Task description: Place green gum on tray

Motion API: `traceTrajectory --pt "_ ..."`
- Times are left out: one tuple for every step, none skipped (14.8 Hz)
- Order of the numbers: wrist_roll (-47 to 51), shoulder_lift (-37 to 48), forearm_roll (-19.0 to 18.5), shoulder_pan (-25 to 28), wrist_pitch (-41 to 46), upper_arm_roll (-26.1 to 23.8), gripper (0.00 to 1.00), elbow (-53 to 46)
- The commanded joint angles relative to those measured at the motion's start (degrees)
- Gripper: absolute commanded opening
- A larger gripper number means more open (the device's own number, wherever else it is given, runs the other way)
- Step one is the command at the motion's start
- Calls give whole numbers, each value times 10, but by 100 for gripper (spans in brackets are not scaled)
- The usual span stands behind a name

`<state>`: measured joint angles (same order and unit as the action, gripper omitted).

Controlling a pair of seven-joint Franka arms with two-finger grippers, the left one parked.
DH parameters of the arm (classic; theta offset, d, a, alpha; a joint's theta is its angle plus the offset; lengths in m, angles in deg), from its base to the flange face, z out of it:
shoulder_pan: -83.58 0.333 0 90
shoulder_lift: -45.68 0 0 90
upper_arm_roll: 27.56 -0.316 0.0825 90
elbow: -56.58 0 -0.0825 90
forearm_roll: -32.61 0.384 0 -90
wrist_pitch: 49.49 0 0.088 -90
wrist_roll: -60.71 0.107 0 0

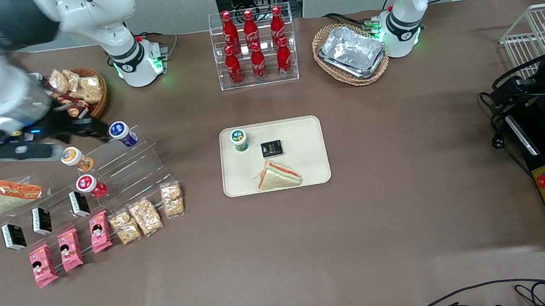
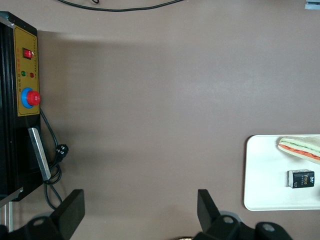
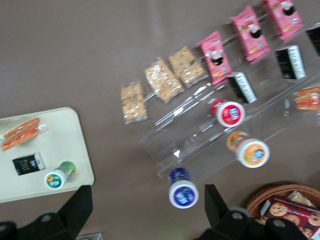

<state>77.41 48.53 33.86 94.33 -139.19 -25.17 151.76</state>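
The gum (image 1: 239, 139) stands upright on the tray (image 1: 307, 135), in the tray corner farthest from the front camera, toward the working arm's end; a black box (image 1: 271, 148) lies just beside the gum; a sandwich (image 1: 278, 176) lies on the same tray, nearer the front camera than the gum. The gripper (image 3: 145, 200) hangs above the acrylic rack (image 1: 122, 165), well apart from the tray; its fingers (image 3: 77, 205) are spread wide and hold nothing. The front view shows the gripper only as a dark mass near the blue canister (image 1: 122, 133), so finger spacing is not readable there; the right wrist view shows both fingers apart with table and the blue canister in view between them. The right wrist view also shows the gum (image 3: 58, 176) resting on the tray (image 3: 80, 150), with the blue canister (image 3: 183, 189), orange canister (image 3: 248, 148) and red canister (image 3: 228, 112) on the rack steps. The left wrist view shows only part of the tray (image 2: 265, 175), with the black box (image 2: 301, 178) and sandwich (image 2: 300, 148); the gum is outside that view.
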Motion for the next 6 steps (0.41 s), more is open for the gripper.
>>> traceTrajectory --pt "-76 3 9 3 13 56 100 -26" --pt "-96 2 6 2 13 65 100 -32" --pt "-104 3 5 2 13 75 100 -33" --pt "-109 3 3 2 13 84 100 -33" --pt "-122 3 2 0 13 92 100 -33" --pt "-136 1 4 -10 12 95 100 -33"
